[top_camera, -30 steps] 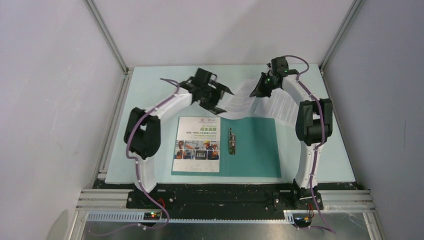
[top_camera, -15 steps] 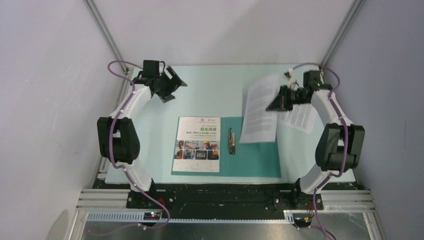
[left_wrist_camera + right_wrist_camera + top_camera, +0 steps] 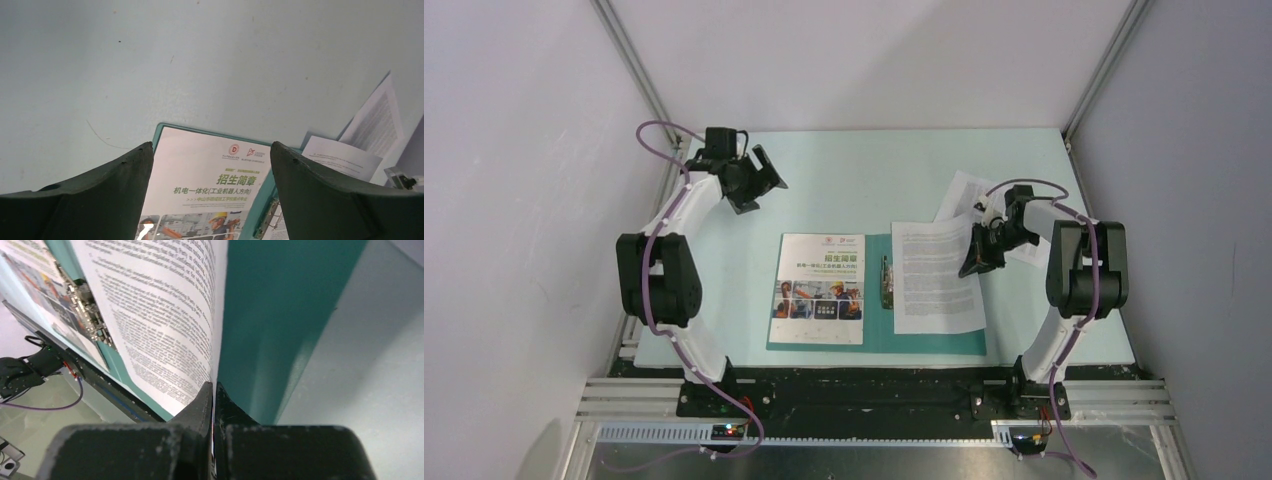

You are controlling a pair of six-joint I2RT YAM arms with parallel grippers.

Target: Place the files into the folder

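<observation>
Overhead, the brochure page point(image 3: 819, 290) covers the left half of the folder point(image 3: 924, 343). The text sheet point(image 3: 936, 280) lies on the right half, its right edge pinched in the closed right gripper point(image 3: 973, 265). Bare table point(image 3: 854, 180) stretches beyond.

Left wrist: the left gripper point(image 3: 211, 150) stands wide apart, empty, above the green heading 招生简章.

Right wrist: the sheet's print is too fine to read, and the metal clip point(image 3: 87, 310) sits beside its left edge.

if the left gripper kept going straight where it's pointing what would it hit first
Likely the white brochure sheet with colourful photos, near its top edge, on the flat teal-green folder; depth unclear.
</observation>
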